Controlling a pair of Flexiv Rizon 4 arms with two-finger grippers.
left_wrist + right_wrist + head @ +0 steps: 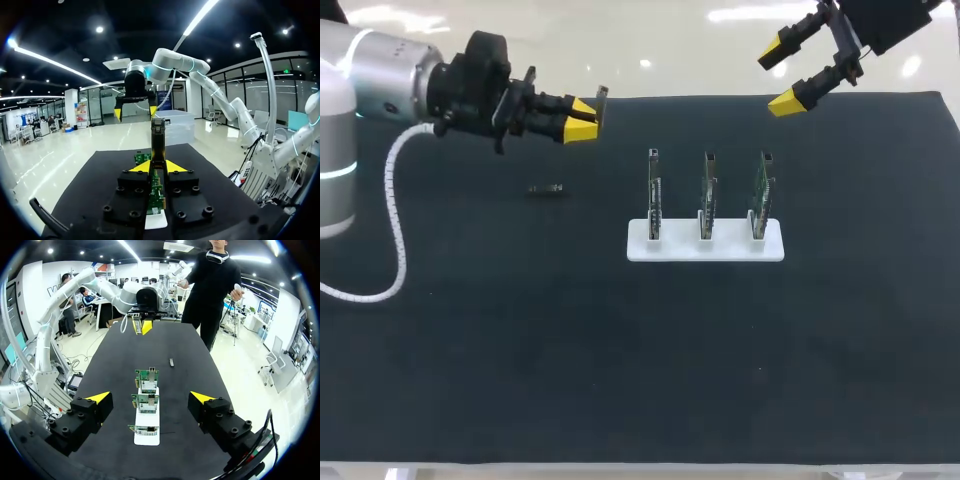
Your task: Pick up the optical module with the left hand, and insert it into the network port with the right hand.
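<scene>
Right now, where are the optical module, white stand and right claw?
optical module (158, 144): left wrist view, dark body.
white stand (680, 251): head view, front edge.
right claw (775, 79): head view, between fingertips.

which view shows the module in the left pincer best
The left wrist view: the module stands clamped between the left pincer's yellow tips, close up and unobstructed. The head view shows only its end poking past the tips. In the right wrist view it is too far off to make out.

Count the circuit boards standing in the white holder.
3. All stand upright in a row in the white holder, apart from each other: the left board, the middle board and the right board. None looks hidden.
</scene>
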